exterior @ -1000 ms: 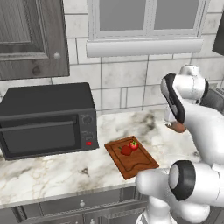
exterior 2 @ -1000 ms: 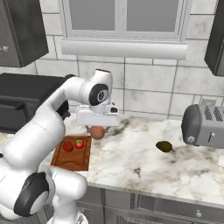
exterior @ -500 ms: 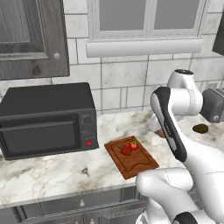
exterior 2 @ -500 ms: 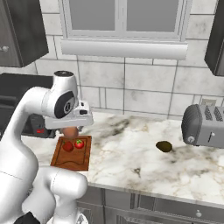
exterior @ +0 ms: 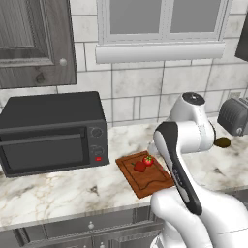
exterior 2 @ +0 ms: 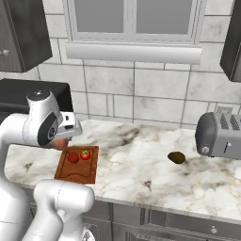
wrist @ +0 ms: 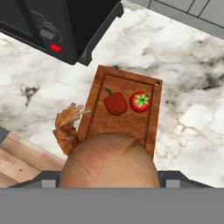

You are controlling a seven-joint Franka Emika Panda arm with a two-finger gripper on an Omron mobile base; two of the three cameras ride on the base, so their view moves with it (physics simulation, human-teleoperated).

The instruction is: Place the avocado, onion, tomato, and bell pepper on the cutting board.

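Observation:
My gripper [exterior 2: 61, 140] is shut on the tan-pink onion [wrist: 109, 161], holding it in the air near the front left edge of the cutting board [wrist: 124, 124]. The onion [exterior 2: 56, 144] peeks out beneath the hand. On the reddish-brown board [exterior 2: 77, 173] the dark red bell pepper [wrist: 115, 103] and the green-capped tomato [wrist: 140, 101] lie side by side at its far end. They also show as pepper [exterior: 139, 166] and tomato [exterior: 148, 160]. The dark avocado [exterior 2: 176, 157] rests on the counter to the right, close to the toaster.
A black microwave [exterior: 48, 131] stands left of the board [exterior: 145, 180], its corner close to the board's far end. A grey toaster [exterior 2: 219, 134] sits at the right. Marble counter stretches between board and avocado [exterior: 223, 142].
The arm has swung left across the counter with the onion in its grip, from the right of the board to over the board's near left edge.

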